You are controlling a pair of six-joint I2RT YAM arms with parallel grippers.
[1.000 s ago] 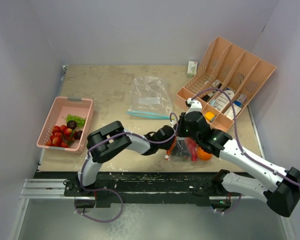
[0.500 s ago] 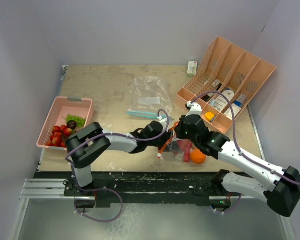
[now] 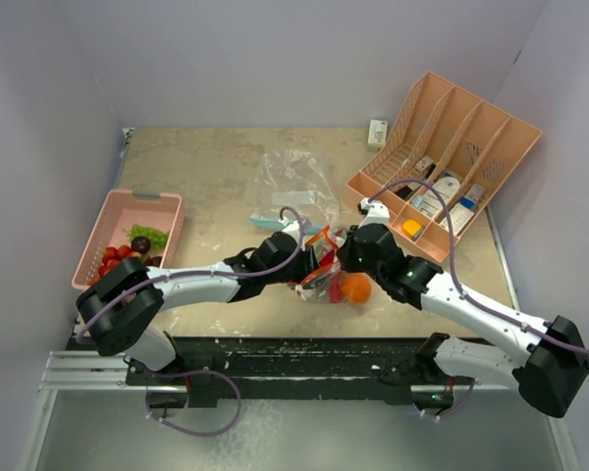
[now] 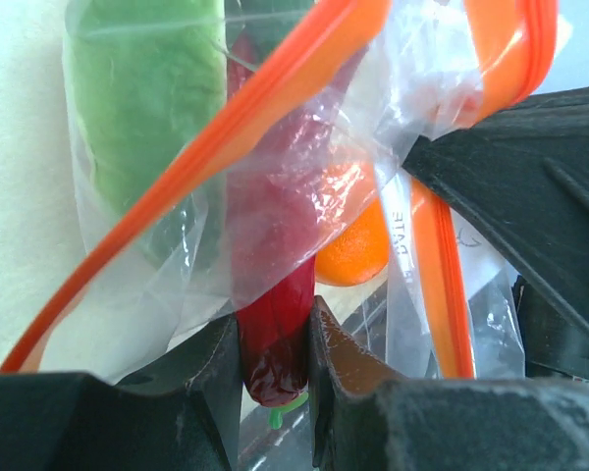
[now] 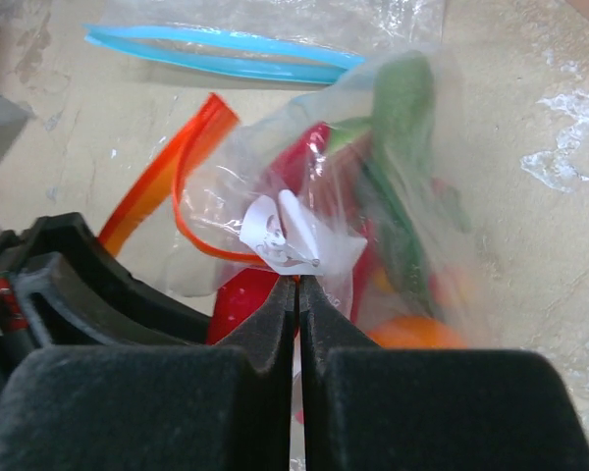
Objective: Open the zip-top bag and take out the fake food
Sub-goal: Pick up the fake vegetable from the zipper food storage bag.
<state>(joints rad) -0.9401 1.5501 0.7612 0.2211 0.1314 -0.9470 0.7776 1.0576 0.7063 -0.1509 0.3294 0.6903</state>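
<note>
Left end effector (image 4: pixel 275 345) is pinching the stem end of the red chili (image 4: pixel 273 294); right end effector (image 5: pixel 299 287), pressed together, is gripping the film of the zip-top bag (image 5: pixel 326 211) at the near middle of the bench (image 3: pixel 196 167). Step in hand, likely: drawing food from the opened bag, calling next for a pull along the chili. Its long axis is running from that end effector into the bag, stem outward.

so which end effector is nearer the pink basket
Left. Left end effector grips the chili on the basket side; right end effector pinches the bag farther from the pink basket.
</note>
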